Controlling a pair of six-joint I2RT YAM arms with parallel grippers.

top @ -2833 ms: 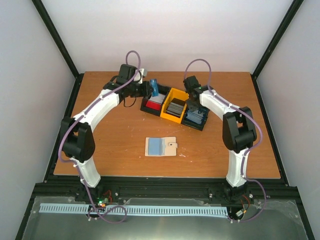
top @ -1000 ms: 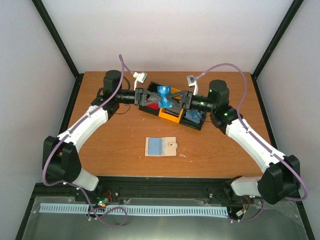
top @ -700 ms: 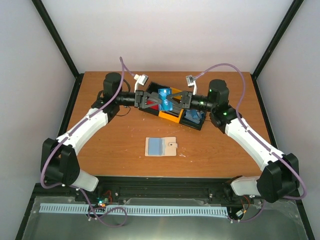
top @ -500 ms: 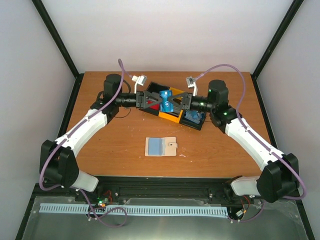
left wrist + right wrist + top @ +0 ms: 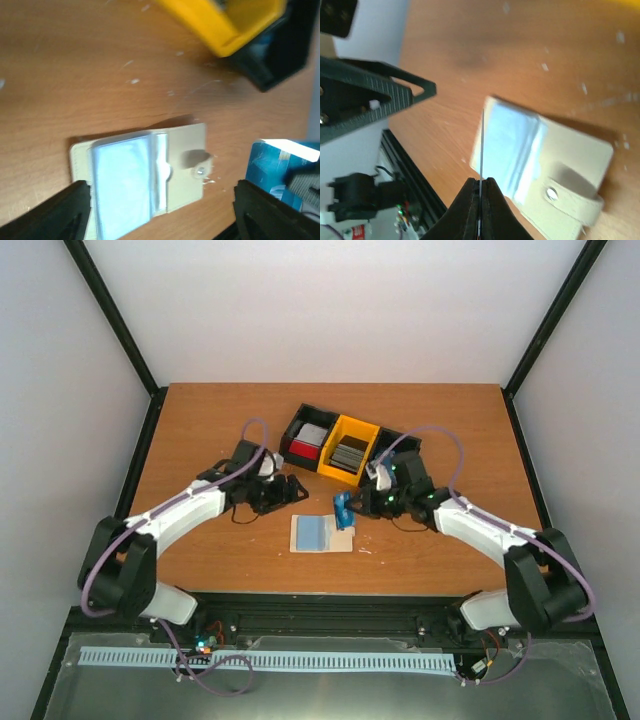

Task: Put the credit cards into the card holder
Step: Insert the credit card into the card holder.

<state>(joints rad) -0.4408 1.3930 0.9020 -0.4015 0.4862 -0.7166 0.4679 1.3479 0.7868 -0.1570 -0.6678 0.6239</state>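
1. Jaws of the left gripper [image 5: 288, 490] stand wide apart and empty, low over the table [image 5: 200, 420]. Its wrist view shows the card holder lying flat just ahead, between its two fingers [image 5: 55, 215].
2. Card holder [image 5: 322, 533], beige with a pale blue face and a snap tab [image 5: 200, 171], lies flat beneath and between the two grippers. Neither appears to touch it. It looks light and soft, likely to slide or flex under a push, so pinning the beige flap beside the tab seems the safer hold.
3. Blue credit card [image 5: 342, 510] stands on edge just above the holder, pinched at one end by the right gripper. Thin, stiff and slick, it would probably pivot in a loose corner grip. A firm pinch across one short edge leaves the leading edge free for the slot.
4. Right gripper [image 5: 480, 182] is clamped tight on that card, which rises edge-on from its fingertips over the holder's beige flap.
5. Other credit cards [image 5: 350, 454] lie stacked in the bin tray [image 5: 336, 477], beyond both grippers.
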